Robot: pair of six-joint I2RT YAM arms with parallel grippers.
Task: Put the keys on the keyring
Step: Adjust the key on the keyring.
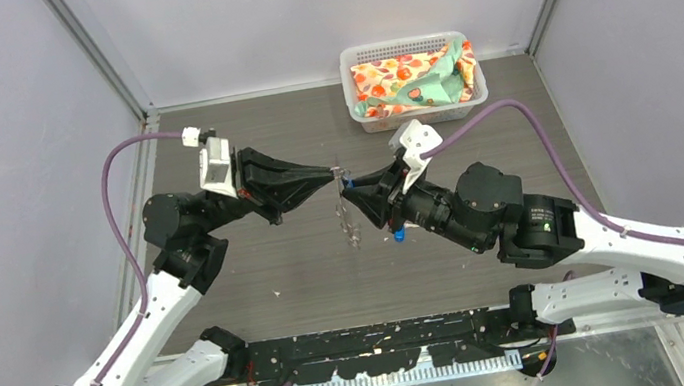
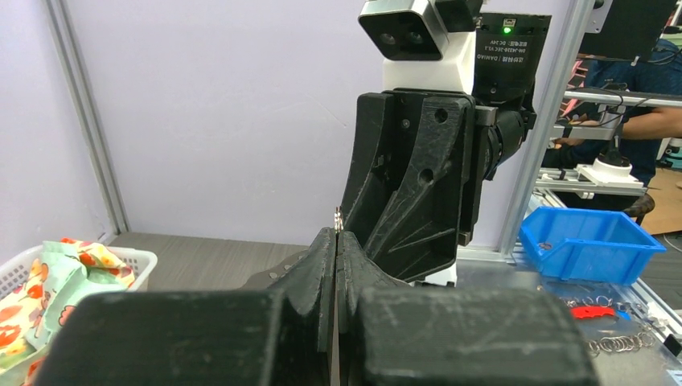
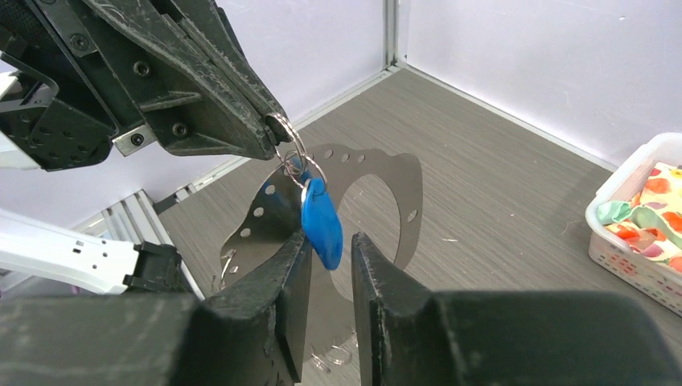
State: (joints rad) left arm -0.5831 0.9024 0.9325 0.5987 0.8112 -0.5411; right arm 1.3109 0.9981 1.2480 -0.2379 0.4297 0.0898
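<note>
With the left pincer (image 3: 269,133) clamped on the ring (image 3: 286,138), one key (image 3: 322,225) hangs off it between the right pincer's (image 3: 331,245) parted jaws, seemingly threaded, while the other key (image 1: 398,236) lies on the bench (image 1: 277,263) near the ring, yet to go on.

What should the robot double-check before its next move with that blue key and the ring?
1. Left end effector has the keyring: ok, it is shut on the ring at its tip.
2. Blue key lined up with the right end effector: ok, it hangs between the fingers.
3. Right end effector clamping the key: not ok, a gap shows beside the key.
4. Key fully threaded on the keyring: cannot tell.
5. Second key found: cannot tell, only a blue speck shows by the right arm.
6. The two tips apart: ok, close but not touching.
</note>
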